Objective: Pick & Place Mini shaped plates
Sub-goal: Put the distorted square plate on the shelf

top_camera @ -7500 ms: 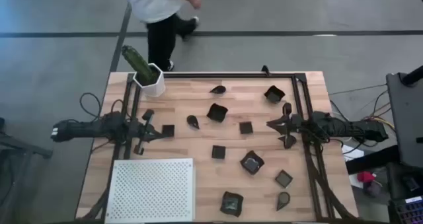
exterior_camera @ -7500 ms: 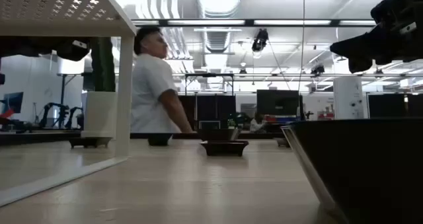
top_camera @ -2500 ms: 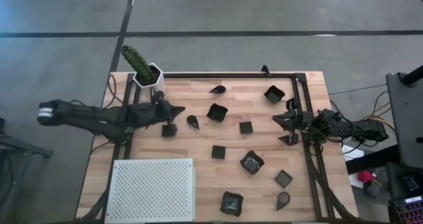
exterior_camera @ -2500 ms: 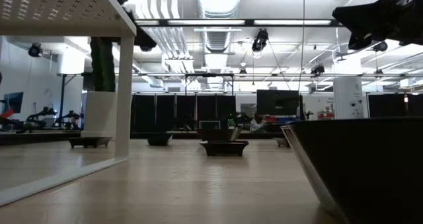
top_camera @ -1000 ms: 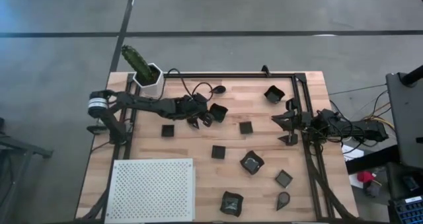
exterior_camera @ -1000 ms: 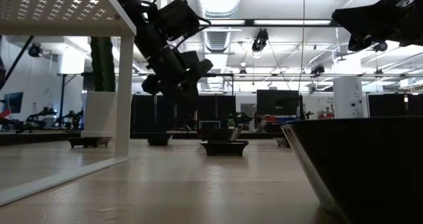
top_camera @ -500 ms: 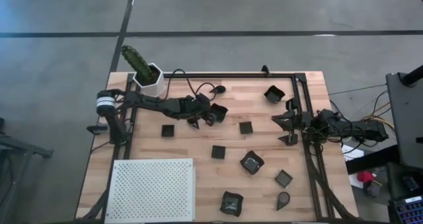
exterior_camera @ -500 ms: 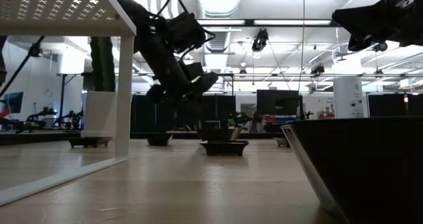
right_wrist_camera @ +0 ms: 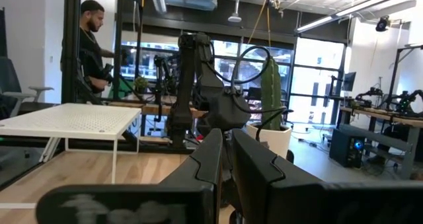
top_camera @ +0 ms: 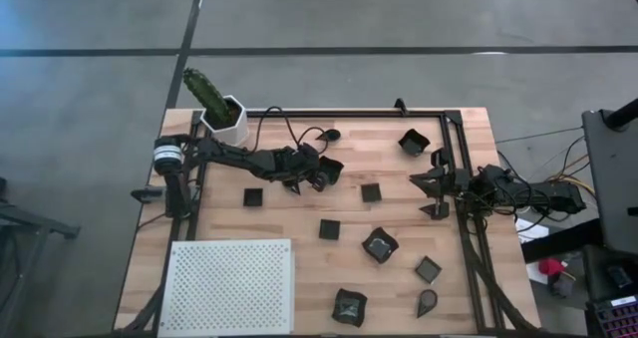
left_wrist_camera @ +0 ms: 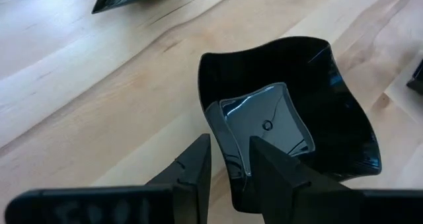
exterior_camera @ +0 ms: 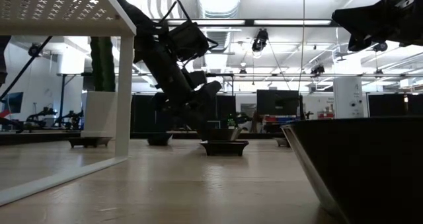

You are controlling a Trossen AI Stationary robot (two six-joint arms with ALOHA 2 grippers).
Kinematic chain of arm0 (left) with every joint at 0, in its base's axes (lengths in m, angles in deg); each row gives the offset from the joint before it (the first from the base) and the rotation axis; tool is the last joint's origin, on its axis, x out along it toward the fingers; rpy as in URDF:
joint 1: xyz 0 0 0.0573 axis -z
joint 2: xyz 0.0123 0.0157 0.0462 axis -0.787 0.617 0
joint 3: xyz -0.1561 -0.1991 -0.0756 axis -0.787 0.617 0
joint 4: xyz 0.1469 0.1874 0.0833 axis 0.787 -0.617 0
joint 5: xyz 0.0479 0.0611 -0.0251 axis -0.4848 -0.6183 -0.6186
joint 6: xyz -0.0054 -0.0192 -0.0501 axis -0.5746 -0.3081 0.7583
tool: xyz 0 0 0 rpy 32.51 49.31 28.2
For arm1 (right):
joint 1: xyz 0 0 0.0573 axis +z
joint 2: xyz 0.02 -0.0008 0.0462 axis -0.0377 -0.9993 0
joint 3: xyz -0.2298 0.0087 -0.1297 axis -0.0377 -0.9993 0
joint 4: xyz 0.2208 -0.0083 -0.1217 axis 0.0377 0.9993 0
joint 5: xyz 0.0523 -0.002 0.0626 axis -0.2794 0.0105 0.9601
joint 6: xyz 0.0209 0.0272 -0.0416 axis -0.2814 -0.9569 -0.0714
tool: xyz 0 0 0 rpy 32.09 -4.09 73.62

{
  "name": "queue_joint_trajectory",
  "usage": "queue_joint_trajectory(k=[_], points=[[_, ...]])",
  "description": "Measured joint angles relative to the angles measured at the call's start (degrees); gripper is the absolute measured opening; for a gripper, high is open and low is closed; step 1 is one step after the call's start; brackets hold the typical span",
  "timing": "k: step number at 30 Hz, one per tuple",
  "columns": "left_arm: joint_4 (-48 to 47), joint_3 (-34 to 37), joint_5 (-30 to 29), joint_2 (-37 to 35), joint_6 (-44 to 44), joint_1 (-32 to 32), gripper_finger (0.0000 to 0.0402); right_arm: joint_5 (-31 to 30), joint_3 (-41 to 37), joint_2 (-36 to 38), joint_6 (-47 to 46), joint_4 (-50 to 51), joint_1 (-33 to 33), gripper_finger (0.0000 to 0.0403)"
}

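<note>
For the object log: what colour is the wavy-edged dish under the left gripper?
Glossy black wavy-edged dish; left wrist view shows it best.

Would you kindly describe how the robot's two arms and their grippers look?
Both arms are dark, nearly black, jointed links with loose black cables looping along them. The left arm has a pale silver-grey band near its base. The left gripper and right gripper each end in two flat, tapering black fingers.

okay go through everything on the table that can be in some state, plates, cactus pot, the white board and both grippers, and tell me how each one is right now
left gripper: open, fingers straddling the wavy-edged plate's rim
wavy-edged plate: flat on the table, empty, not lifted
other mini plates: scattered on the table, untouched
white perforated board: standing on its legs, nothing on it
cactus pot: upright at the far left corner
right gripper: waiting at the right edge, holding nothing
</note>
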Motion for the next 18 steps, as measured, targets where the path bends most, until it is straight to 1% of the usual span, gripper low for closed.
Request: queue_joint_trajectory(k=[3,6,10,16,18], points=[[0.00,0.05,0.01,0.00,-0.02,0.00,0.0096,0.00,-0.02,0.01,-0.02,0.00,0.01,0.0034],[0.00,0.09,0.01,0.00,-0.02,-0.02,0.0086,0.01,-0.02,0.01,-0.02,0.00,0.00,0.0034],[-0.01,0.30,0.04,0.00,-0.07,0.00,0.0060,0.01,-0.02,0.00,-0.01,0.00,0.00,0.0034],[0.02,0.39,0.91,0.00,-0.42,0.00,0.0009,0.00,-0.01,0.00,-0.02,0.00,0.02,0.0034],[0.07,0.39,0.91,0.00,-0.44,0.00,0.0004,0.00,-0.01,0.01,-0.02,0.00,0.01,0.0034]])
